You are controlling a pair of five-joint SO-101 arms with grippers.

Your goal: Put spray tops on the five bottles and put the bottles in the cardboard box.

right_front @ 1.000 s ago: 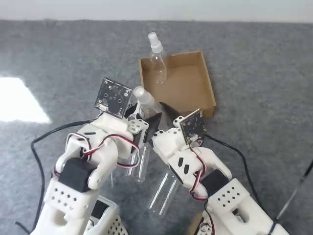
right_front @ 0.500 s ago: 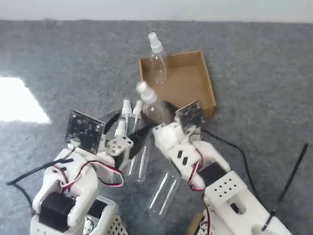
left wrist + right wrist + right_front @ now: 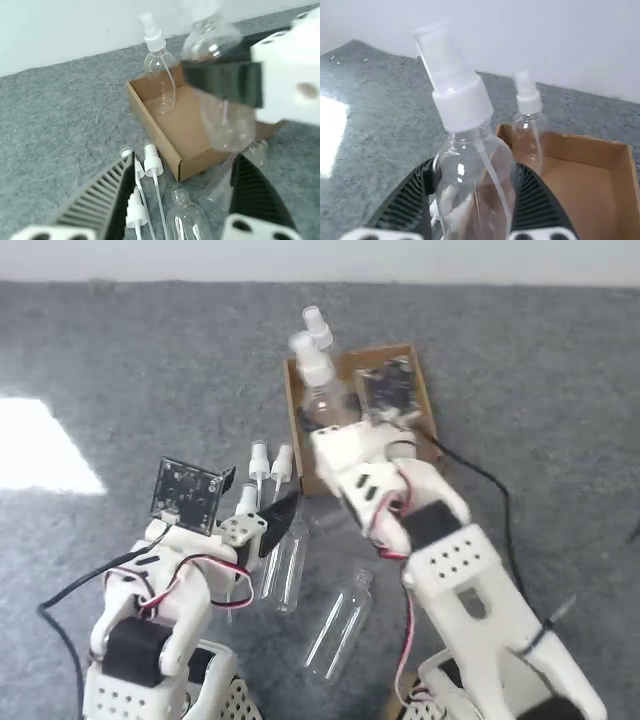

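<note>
My right gripper (image 3: 472, 200) is shut on a clear bottle (image 3: 320, 395) that carries a white spray top (image 3: 452, 90). It holds the bottle upright over the near-left part of the cardboard box (image 3: 428, 410). A second capped bottle (image 3: 318, 332) stands in the box's far-left corner. My left gripper (image 3: 180, 200) stands open and empty nearer the arm bases, above three loose spray tops (image 3: 260, 465) and a topless bottle (image 3: 285, 562) lying on the carpet. Another topless bottle (image 3: 340, 618) lies in front of the right arm.
Grey carpet covers the floor, with free room left of the box and beyond it. A pale wall runs along the far edge. Black cables trail from both arm bases near the front.
My right gripper has carried the capped bottle away from the arms and over the box. My left gripper has drawn back from the bottle's top toward its base.
</note>
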